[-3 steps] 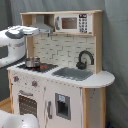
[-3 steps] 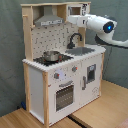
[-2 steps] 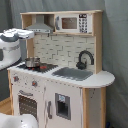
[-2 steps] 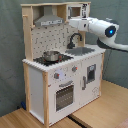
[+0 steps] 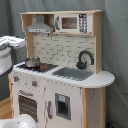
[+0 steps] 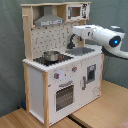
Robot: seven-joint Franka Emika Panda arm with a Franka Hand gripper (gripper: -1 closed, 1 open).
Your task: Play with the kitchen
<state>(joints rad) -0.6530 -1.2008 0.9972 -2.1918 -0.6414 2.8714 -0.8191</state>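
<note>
In front of the tall white and light-wood toy kitchen [image 6: 60,80], the white arm [image 6: 97,36] is reaching; its hand's grip cannot be told. It should be descending slowly, avoiding the black faucet [image 5: 85,59].

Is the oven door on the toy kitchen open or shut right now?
Shut. In both exterior views the oven door sits flush with the kitchen's white front, handle across its top, with no gap showing.

One kitchen [image 5: 65,80], holding one pot [image 5: 32,62], one faucet [image 5: 85,59], one sink [image 5: 73,73] and one microwave [image 5: 73,23].
</note>
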